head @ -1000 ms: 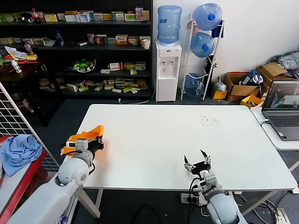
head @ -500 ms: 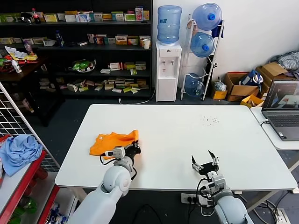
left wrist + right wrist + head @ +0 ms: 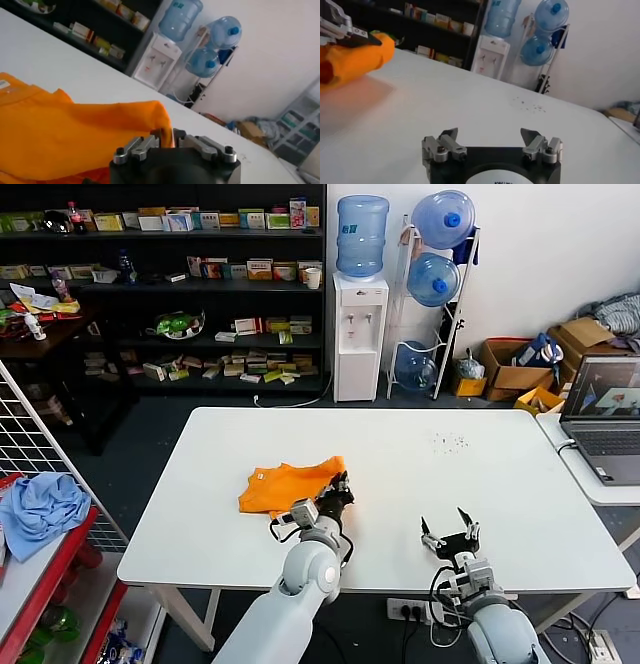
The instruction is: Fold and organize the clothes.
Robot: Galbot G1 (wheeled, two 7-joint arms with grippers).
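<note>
On the white rectangular table (image 3: 420,484), left of centre, lies the bright orange thin-fabric T-shirt (image 3: 285,485), mostly flat, with only its right end raised. One small white tag shows near its 10 o'clock edge.

Left gripper (image 3: 341,489) sits at the shirt's 3 o'clock end, low over the tabletop. In the left wrist view its two grey metal fingers (image 3: 145,145) stand only a narrow slit apart, with a raised fold of the orange fabric (image 3: 75,135) sitting right at that slit. Whether the tips are actually pinching the cloth or merely touching it cannot be told; the fold hides the contact. The right wrist view shows the same gripper (image 3: 342,31) far off, lying against the top of the orange shirt (image 3: 355,60).

Right gripper (image 3: 450,538) hovers near the table's front edge at about 4 o'clock from the shirt, well apart from it. Its jaws are spread wide, black fingertips (image 3: 449,134) pointing away over bare tabletop, nothing between them, touching nothing.

Off the table, at 9 o'clock, a crumpled light blue cloth (image 3: 40,509) rests on a red-framed side rack (image 3: 50,569). A grey open laptop (image 3: 603,424) stands on the adjoining table at 3 o'clock.
</note>
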